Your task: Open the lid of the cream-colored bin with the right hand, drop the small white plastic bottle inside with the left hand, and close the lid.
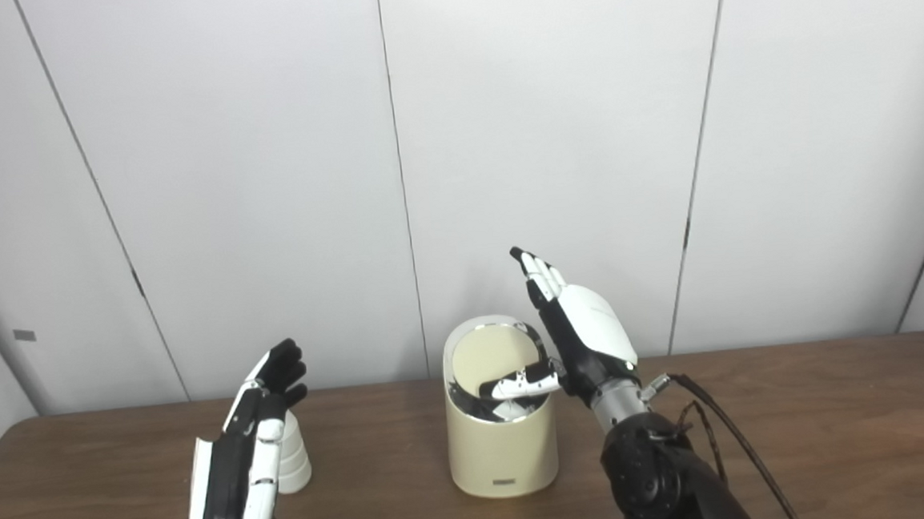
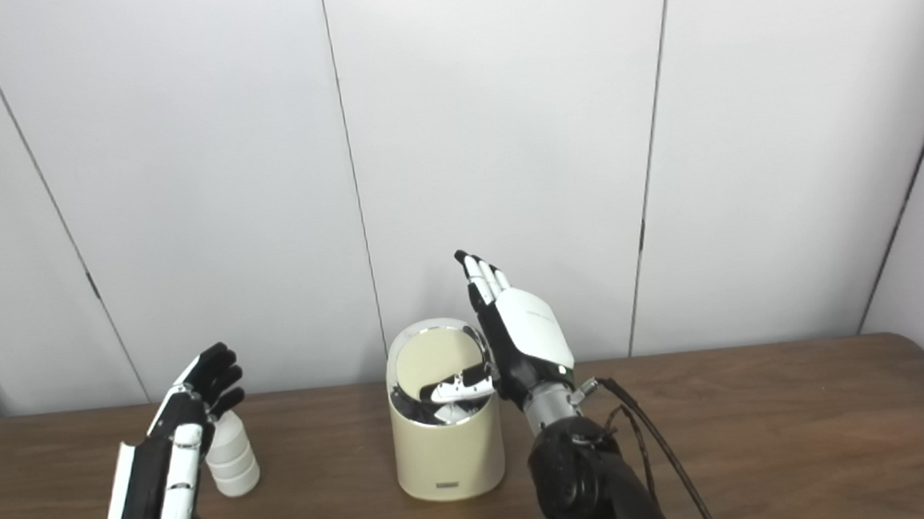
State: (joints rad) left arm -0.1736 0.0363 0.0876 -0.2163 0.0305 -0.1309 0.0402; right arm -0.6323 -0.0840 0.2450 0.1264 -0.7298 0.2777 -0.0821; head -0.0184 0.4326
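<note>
Left hand (image 1: 237, 458) nearest camera, raised over the table (image 1: 841, 429), fingers spread, holding nothing. Small white plastic bottle (image 1: 291, 454) stands upright on the table right behind it, partly hidden; can't tell if they touch. Cream-colored bin (image 1: 501, 442) mid-table, well right of the bottle. Lid (image 1: 490, 352) down inside the rim. Inside is covered by the lid, contents unreadable. Right hand (image 1: 583, 332) at the bin's right rim, fingers straight and pointing up, thumb (image 1: 522, 385) reaching across the opening, gripping nothing. White panel wall (image 1: 550, 126) behind.
</note>
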